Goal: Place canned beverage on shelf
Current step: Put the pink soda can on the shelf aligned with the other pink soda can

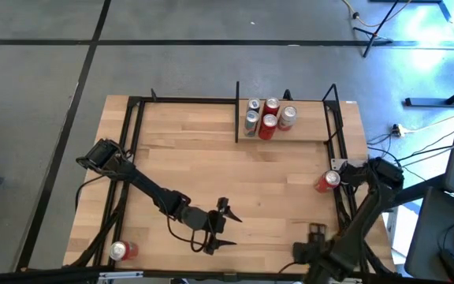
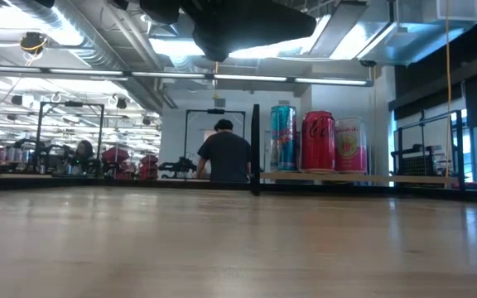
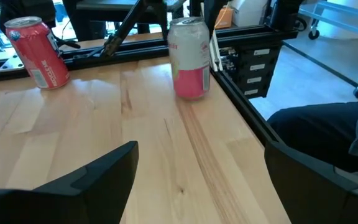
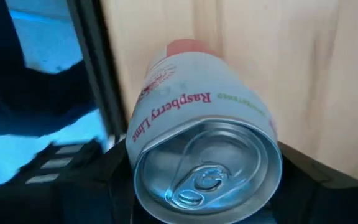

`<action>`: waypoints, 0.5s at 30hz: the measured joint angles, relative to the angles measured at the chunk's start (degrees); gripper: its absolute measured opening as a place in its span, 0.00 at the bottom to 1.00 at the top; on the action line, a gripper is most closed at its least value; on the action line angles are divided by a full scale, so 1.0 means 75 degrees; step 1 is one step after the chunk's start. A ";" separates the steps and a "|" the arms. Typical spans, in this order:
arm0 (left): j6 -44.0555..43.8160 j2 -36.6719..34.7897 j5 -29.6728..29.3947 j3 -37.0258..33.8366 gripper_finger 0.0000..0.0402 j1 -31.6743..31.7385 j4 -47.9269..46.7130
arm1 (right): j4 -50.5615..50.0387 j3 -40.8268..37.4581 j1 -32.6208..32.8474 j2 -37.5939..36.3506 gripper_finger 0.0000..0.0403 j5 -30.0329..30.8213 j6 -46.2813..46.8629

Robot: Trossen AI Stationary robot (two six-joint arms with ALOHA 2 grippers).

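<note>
A pink and white can (image 3: 189, 57) stands on its base near the table's near right corner, beside the black frame bar (image 4: 95, 74). My right gripper (image 4: 207, 186) is over it, pointing down and shut on its top end; in the high view the right arm (image 1: 315, 233) hides the can. Near the table's middle front, my left gripper (image 1: 219, 227) is open with nothing between its fingers (image 3: 104, 174). The shelf (image 1: 306, 134) at the far right holds several upright cans (image 1: 268, 118). My right gripper pinches the can's upper wall (image 4: 272, 155), just under the top rim, between its two fingers (image 4: 309, 186) on opposite sides. The fingers come from above, pointing down. The can stands upright with its base (image 3: 191, 94) on the table.
A red can (image 1: 328, 181) stands by the table's right edge, also visible in the left wrist view (image 3: 37, 53). Another red can (image 1: 122, 251) is at the near left corner. Black frame bars (image 1: 132, 158) run along the table's sides. A person (image 2: 224, 153) is in the room behind.
</note>
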 joint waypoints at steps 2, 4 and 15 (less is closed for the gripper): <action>-0.0001 -0.0003 -0.0007 0.0002 0.84 -0.0052 -0.0118 | -0.0130 0.0170 -0.0367 0.0003 0.62 0.0407 -0.1125; -0.0003 -0.0003 -0.0009 0.0000 0.84 -0.0137 -0.0293 | -0.0301 0.0390 -0.0806 0.0003 0.62 0.0567 -0.2126; -0.0004 -0.0006 0.0379 -0.0003 0.84 -0.0683 -0.1240 | -0.1170 0.0939 -0.2617 0.0094 0.62 0.0362 -0.6188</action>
